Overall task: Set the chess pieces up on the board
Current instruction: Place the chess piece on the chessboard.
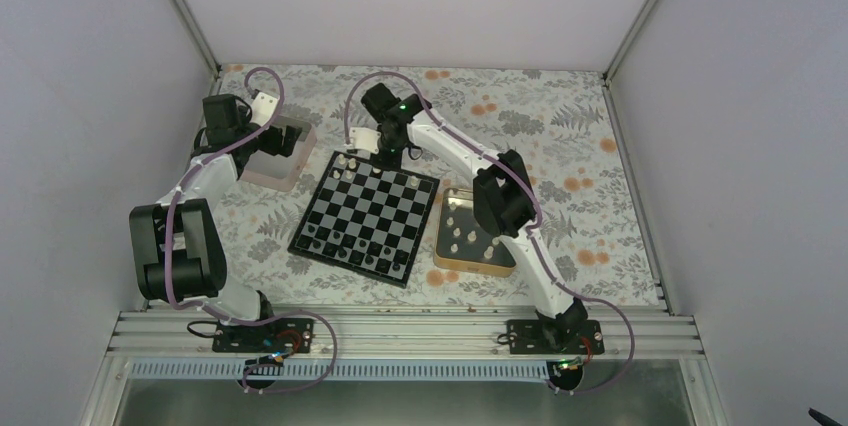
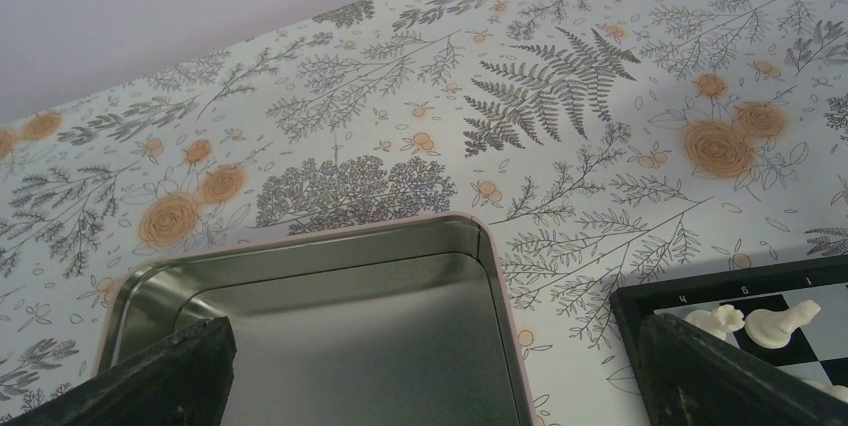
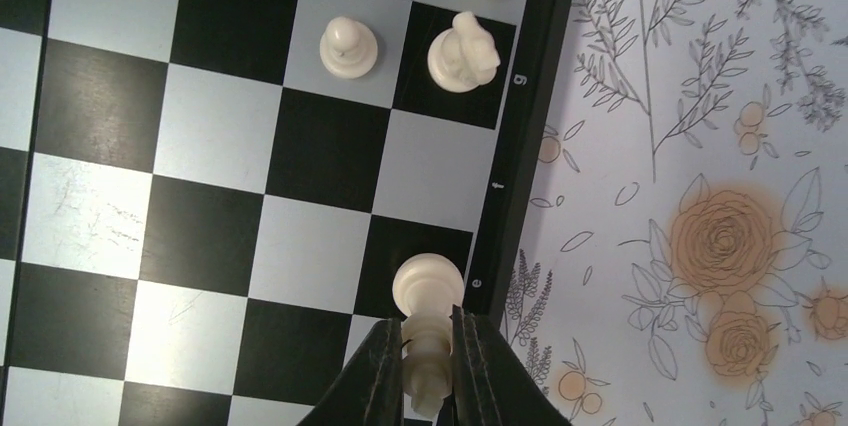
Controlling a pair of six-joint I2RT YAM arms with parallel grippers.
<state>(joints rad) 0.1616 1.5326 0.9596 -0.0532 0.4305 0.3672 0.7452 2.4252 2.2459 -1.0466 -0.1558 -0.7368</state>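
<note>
The board [image 1: 372, 208] lies mid-table, black and pale grey squares inside a black border. Cream chess pieces [image 1: 349, 163] stand along its far edge. My right gripper [image 3: 428, 348] is shut on a cream piece [image 3: 428, 291], whose base hangs over a black square by the border letter e. Nearby on the board [image 3: 210, 126] stand a pawn [image 3: 348, 46] and a knight [image 3: 463, 53]. My left gripper [image 2: 440, 391] is open over a pinkish tin [image 2: 487, 246], nothing between its fingers [image 2: 165, 376]. A board corner [image 2: 690, 294] with two cream pieces [image 2: 780, 324] shows at the right.
A gold tin [image 1: 443, 246] right of the board holds several cream pieces [image 1: 470, 236]. Dark chessmen [image 1: 345, 243] line the board's near rows. The pinkish tin [image 1: 275, 178] sits left of the board; its inside shows bare metal. Floral cloth covers the table; walls close in on three sides.
</note>
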